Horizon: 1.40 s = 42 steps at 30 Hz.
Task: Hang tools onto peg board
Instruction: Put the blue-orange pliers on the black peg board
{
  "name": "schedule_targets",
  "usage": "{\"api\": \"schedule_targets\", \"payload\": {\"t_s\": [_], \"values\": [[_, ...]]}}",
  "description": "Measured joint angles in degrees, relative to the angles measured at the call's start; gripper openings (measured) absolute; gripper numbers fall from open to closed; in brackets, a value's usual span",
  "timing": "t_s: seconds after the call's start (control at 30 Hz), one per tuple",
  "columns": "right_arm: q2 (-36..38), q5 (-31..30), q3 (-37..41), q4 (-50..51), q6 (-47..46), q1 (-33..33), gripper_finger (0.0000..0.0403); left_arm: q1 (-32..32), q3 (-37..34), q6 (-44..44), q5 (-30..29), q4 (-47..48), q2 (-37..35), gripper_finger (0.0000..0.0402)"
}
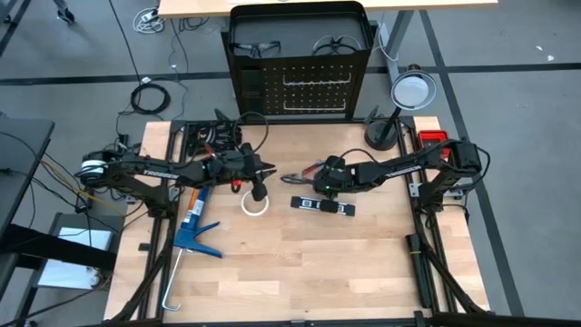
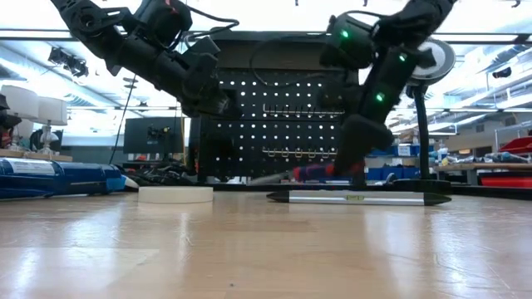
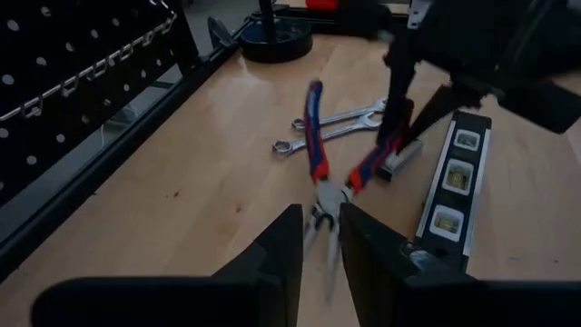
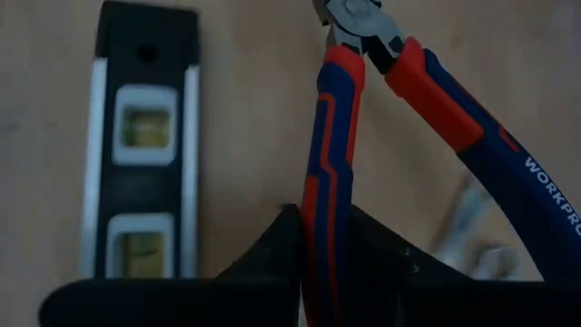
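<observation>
Red-and-blue-handled pliers (image 1: 300, 173) are held spread open just above the wooden table in front of the peg board (image 1: 313, 86). My right gripper (image 1: 320, 180) is shut on one pliers handle. My left gripper (image 1: 270, 171) hovers above the table just left of the pliers' nose, open by a narrow gap and empty. A black level (image 1: 322, 205) lies flat just near of the pliers. A white tape roll (image 1: 254, 203) lies flat below my left gripper. Two silver wrenches (image 3: 331, 123) lie crossed behind the pliers. Two safety glasses (image 1: 254, 47) rest on top of the board's frame. My right gripper pinches one pliers handle (image 4: 327, 182) between its two fingers, about midway along it. The fingers come from above, pointing down, and stand across the handle. In the low view the pliers (image 2: 312, 173) slant down from the held handle toward the nose at the left.
A blue caulking gun (image 1: 195, 227) lies at the table's left edge. A round lamp on a black stand (image 1: 410, 91) stands at the far right beside the peg board. The near half of the table is bare wood (image 1: 309, 272).
</observation>
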<state>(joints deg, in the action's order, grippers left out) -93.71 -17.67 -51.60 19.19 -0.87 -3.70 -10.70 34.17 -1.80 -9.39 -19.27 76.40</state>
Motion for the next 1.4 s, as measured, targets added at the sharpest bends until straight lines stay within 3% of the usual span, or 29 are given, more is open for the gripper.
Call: {"api": "schedule_targets", "payload": {"t_s": [0.33,0.7,1.03,1.4], "values": [[0.0,-15.2,-16.1,18.2,8.1,2.9,0.0068,0.0,0.0,0.4,-1.3,-1.0,0.0,0.0078],[0.1,-28.5,-34.2,28.4,13.7,3.2,0.0071,4.4,0.0,6.0,-7.5,-7.8,0.0,0.0078],[0.1,-28.1,-49.3,25.9,20.6,-0.4,0.0072,5.5,0.0,5.9,-8.8,-8.0,0.0,0.0078],[0.2,-26.1,-60.5,15.4,22.5,-6.7,0.0073,7.3,0.0,6.2,-8.5,-8.3,0.0,0.0078]]}}
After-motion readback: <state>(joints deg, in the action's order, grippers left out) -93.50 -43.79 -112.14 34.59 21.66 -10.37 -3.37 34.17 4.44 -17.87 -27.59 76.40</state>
